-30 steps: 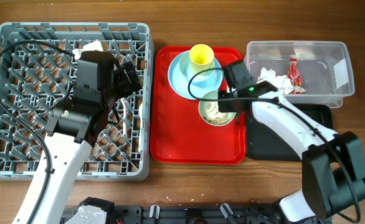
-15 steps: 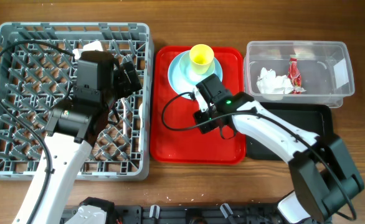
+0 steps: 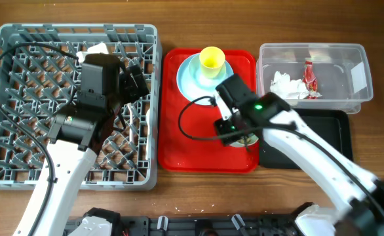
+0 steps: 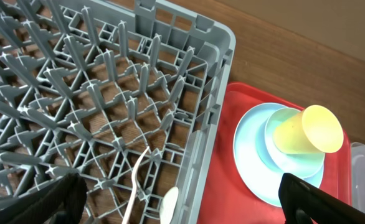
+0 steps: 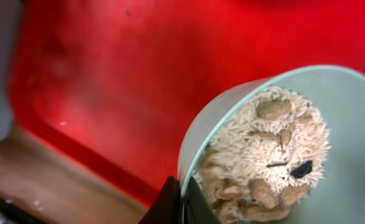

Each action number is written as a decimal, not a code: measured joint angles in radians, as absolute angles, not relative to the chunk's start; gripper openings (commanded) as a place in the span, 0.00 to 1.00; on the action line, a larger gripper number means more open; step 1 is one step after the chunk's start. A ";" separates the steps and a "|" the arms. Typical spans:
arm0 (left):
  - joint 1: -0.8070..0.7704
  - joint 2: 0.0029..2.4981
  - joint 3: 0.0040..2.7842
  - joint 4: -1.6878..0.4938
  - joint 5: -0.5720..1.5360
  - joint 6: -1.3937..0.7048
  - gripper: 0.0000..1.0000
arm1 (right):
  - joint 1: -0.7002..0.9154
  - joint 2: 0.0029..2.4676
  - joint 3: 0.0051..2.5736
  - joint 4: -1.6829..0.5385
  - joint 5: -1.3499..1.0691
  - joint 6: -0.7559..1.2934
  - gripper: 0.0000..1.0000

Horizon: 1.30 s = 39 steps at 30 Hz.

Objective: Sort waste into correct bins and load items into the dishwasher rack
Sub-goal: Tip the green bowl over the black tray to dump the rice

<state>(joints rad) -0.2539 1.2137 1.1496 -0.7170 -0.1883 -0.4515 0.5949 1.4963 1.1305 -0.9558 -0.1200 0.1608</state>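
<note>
**Risk.** The right gripper [image 5: 179, 200] carries the mint-green bowl [image 5: 350, 143] by a single point on its rim, and the bowl is loaded with food scraps [image 5: 263, 155] heaped close to that rim. I judge three hazards.
- The bowl may pivot about so narrow a pinch, since the load sits out beyond the fingers and not under them.
- Any quick swing or early tilt would shed rice onto the red tray [image 3: 198, 147] below the hand, or onto the wood on its near side.
- The scraps appear to belong in the black tray [image 3: 274, 157] just to the hand's right, and the bowl must clear that tray's edge. A knock there could loosen the grip.

I cannot tell from the wrist view how level the bowl is.

**Right hand.** It is clamped on the bowl wall, one finger inside and one outside, the gap no wider than the rim. It touches nothing else that I can see.

**Surroundings.**
- Beyond the hand and to its right stands the clear tub [image 3: 359, 78], holding the napkin [image 3: 285, 85] and the red wrapper [image 3: 309, 77].
- Ahead of the hand, the yellow cup [image 4: 310, 129] sits on the blue plate [image 4: 251, 155].

**Left hand.** The left gripper [image 4: 179, 196] hangs over the rack [image 4: 108, 93], fingers spread wide and holding nothing. Fork [image 4: 136, 186] and spoon [image 4: 169, 202] lie in the rack below it.
</note>
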 measured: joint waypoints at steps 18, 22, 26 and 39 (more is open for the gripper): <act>-0.254 1.214 1.150 -0.717 -0.188 -0.451 1.00 | -0.465 1.349 0.886 -1.007 -0.876 -0.264 0.04; -0.254 1.214 1.150 -0.717 -0.188 -0.451 1.00 | -0.629 1.371 0.783 -0.940 -1.093 -0.334 0.04; -0.254 1.214 1.150 -0.717 -0.188 -0.451 1.00 | -0.681 1.417 0.743 -0.937 -1.314 -0.373 0.04; -0.254 1.214 1.150 -0.718 -0.188 -0.451 1.00 | -0.822 1.433 0.715 -0.926 -1.559 -0.270 0.04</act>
<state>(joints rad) -0.2539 1.2137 1.1496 -0.7177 -0.1883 -0.4515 -0.8219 1.4326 0.7155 -0.9257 -1.5589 -0.2699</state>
